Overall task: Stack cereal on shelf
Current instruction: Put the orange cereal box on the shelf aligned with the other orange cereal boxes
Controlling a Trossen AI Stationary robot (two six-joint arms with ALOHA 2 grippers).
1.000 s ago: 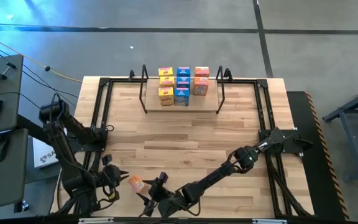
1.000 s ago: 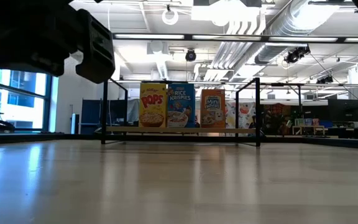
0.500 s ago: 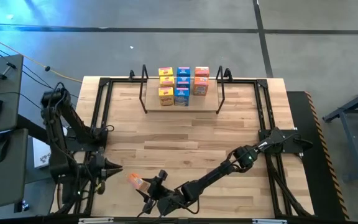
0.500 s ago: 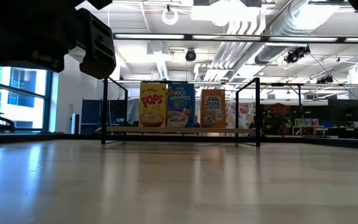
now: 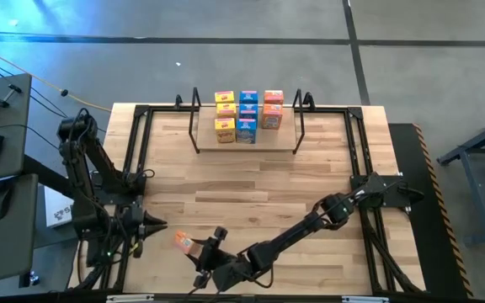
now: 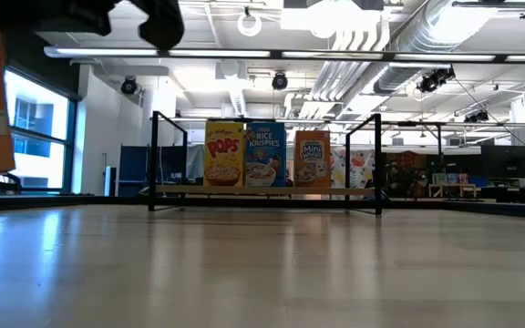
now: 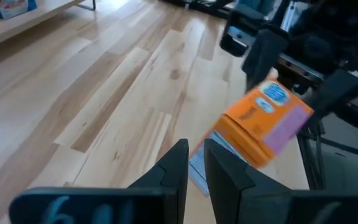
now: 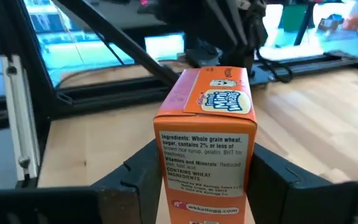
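1. Cereal boxes already fill most of the shelf [image 5: 247, 143] at twelve o'clock on the bench [image 5: 251, 194]: eight cereal boxes [image 5: 247, 115] stand there in three columns, yellow, blue and orange, with the orange column one box short.
2. One orange box [image 5: 183, 244] is left, down at about seven o'clock on the bench, well apart from the shelf.
3. Right gripper [image 8: 205, 171] has that box between its fingers [image 8: 277, 171], which sit against its two sides in the right wrist view; whether they grip it firmly yet cannot be told.
4. Left gripper [image 7: 195, 163] hangs just beside the box, toward nine o'clock from it, fingers [image 7: 178, 163] almost together and holding nothing.
5. Judging by the gap in the orange column, the task looks nearly done: only this last box has to be carried up to twelve o'clock and set in the orange column.
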